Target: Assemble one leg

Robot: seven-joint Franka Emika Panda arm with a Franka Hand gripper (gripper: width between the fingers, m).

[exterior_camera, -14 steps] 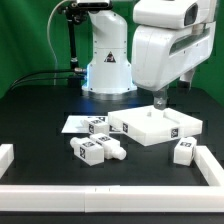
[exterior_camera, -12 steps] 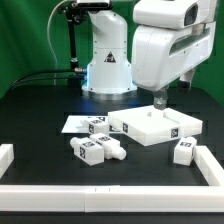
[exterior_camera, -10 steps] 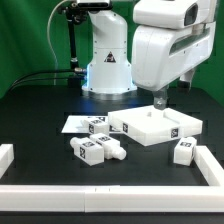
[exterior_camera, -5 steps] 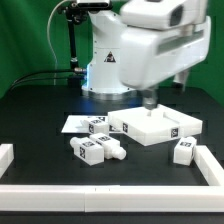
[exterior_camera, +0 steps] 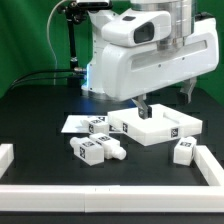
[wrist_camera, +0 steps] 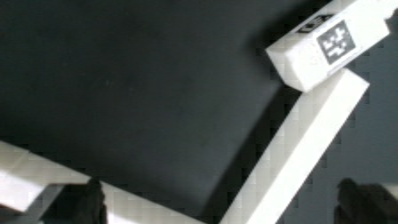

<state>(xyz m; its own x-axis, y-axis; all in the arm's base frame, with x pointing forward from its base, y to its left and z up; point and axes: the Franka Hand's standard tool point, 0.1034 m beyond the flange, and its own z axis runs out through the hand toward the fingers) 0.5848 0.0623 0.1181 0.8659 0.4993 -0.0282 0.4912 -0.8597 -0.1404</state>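
Black tabletop (exterior_camera: 40, 110) carries everything: from the exterior view's left, the marker board (exterior_camera: 70, 124), two legs (exterior_camera: 88, 150) lying together in front of it, a third leg (exterior_camera: 97, 125) on the board's end nearest the square white top piece (exterior_camera: 155, 126), then a fourth leg (exterior_camera: 183, 152). The gripper (exterior_camera: 165, 100) has swung round and dipped slightly above the top piece; its jaws stand wide apart, empty, touching nothing, so I judge that no leg is grasped yet
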